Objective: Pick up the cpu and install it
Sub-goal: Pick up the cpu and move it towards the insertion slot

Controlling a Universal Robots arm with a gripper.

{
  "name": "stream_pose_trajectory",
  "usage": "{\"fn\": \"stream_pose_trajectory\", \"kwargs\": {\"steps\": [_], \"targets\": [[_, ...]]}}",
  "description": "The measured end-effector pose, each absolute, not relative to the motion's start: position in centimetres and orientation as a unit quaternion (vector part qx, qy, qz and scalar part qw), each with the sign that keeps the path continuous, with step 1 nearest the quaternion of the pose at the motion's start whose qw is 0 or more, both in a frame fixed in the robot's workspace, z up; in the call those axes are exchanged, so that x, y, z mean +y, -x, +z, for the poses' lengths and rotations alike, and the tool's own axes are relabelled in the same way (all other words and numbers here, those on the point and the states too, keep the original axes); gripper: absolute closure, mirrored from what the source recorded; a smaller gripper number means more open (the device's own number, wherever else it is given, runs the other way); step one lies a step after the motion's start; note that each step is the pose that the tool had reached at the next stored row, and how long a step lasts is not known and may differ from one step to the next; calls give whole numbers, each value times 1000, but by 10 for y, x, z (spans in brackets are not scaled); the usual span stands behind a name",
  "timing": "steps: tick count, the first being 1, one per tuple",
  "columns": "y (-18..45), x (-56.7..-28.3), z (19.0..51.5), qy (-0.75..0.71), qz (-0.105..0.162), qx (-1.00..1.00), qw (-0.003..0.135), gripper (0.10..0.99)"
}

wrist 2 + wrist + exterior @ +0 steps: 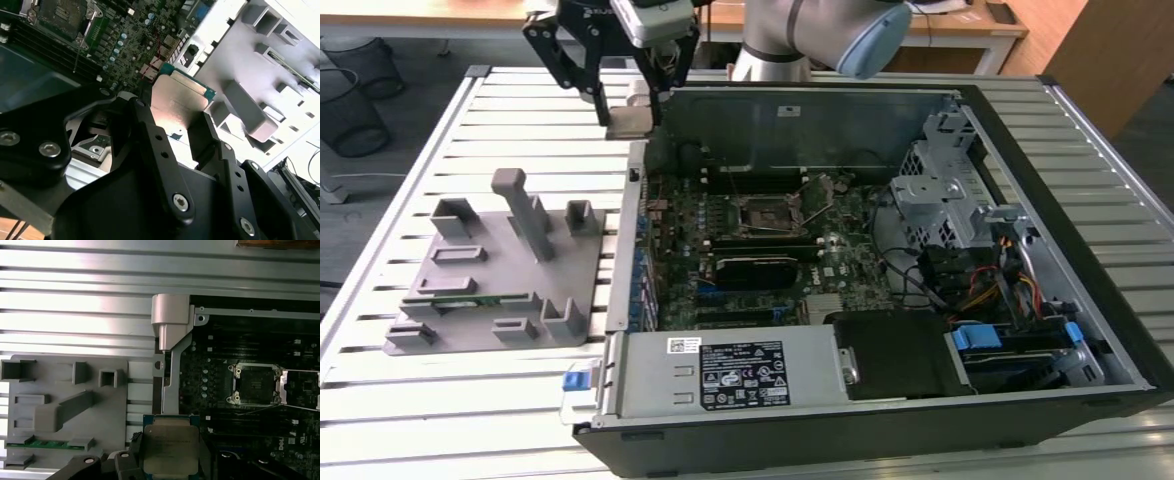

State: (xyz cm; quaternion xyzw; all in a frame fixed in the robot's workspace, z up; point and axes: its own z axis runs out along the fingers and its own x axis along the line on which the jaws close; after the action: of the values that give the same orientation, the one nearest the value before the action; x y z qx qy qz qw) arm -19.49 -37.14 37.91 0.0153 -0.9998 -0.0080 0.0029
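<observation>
My gripper [630,118] is closed on the cpu [170,447], holding it above the edge of the computer case [827,110], well apart from the socket [254,385]. If it slips or tilts in my grip, I think it may seat crooked and bend pins.

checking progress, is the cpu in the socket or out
Out. The hand grips the cpu away from the socket, which sits open and empty.
</observation>
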Motion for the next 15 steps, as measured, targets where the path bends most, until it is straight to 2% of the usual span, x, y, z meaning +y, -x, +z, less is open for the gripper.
{"fn": "stream_pose_trajectory", "kwargs": {"steps": [15], "targets": [[178,-367,379,-15,-8,-1000,3,553]]}}
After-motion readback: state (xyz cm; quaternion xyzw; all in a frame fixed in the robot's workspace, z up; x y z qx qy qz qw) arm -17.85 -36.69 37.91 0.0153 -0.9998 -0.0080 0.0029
